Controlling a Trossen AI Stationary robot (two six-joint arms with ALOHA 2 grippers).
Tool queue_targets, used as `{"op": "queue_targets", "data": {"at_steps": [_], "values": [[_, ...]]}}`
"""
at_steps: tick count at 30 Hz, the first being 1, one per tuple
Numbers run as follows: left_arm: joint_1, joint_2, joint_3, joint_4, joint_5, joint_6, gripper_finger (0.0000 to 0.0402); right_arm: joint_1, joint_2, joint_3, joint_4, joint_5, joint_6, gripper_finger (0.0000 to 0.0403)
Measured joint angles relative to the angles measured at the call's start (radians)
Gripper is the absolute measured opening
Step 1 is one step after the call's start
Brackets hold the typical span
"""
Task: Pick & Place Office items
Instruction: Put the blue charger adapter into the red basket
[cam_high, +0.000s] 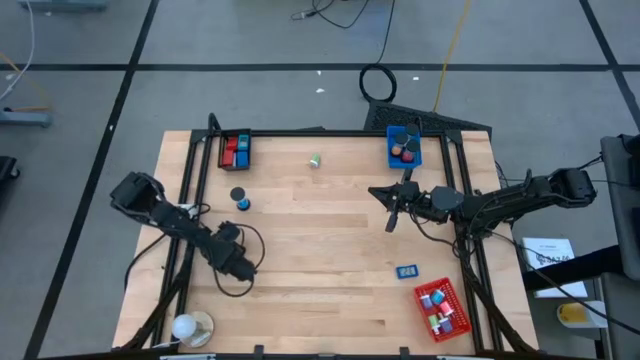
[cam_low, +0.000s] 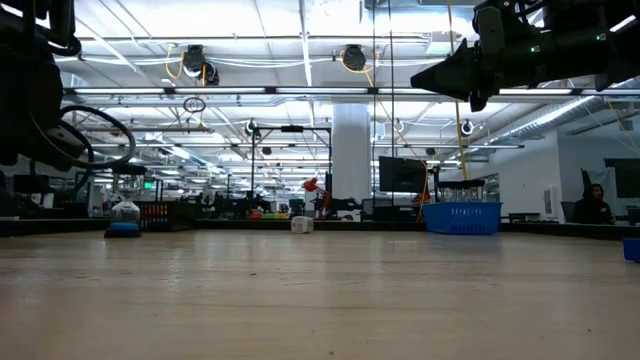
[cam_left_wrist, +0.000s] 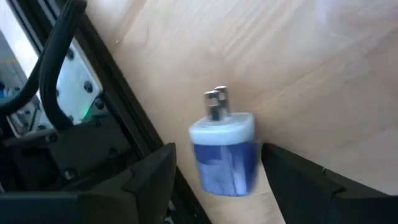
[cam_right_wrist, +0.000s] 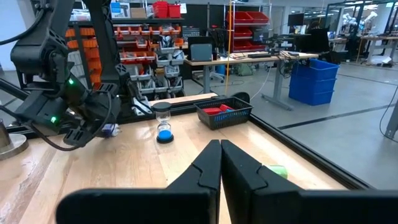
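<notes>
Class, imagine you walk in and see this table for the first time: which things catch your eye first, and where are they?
First, the left gripper, low over the table's left side, its jaws open on either side of a small blue and white item. Next, the right gripper at right of centre, jaws shut and empty. Then the trays of bright items: a red tray at the near right corner, a blue tray and a black tray along the far edge.

pale wood-plank table (cam_high: 320, 240) with a smooth satin look, glossy blue plastic plug (cam_left_wrist: 225, 152) with shiny metal prongs, probably matte black mesh tray (cam_right_wrist: 224, 113)
</notes>
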Motion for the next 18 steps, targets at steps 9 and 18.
{"op": "queue_targets", "data": {"at_steps": [9,18], "values": [[-0.004,0.0,0.03,0.045,-0.065,0.102,0.0181,0.0,0.0,0.0,0.0,0.0,-0.002,0.0004],[-0.001,0.0,0.03,0.037,-0.026,0.186,0.0173,0.0,0.0,0.0,0.0,-0.002,-0.002,0.0004]]}}
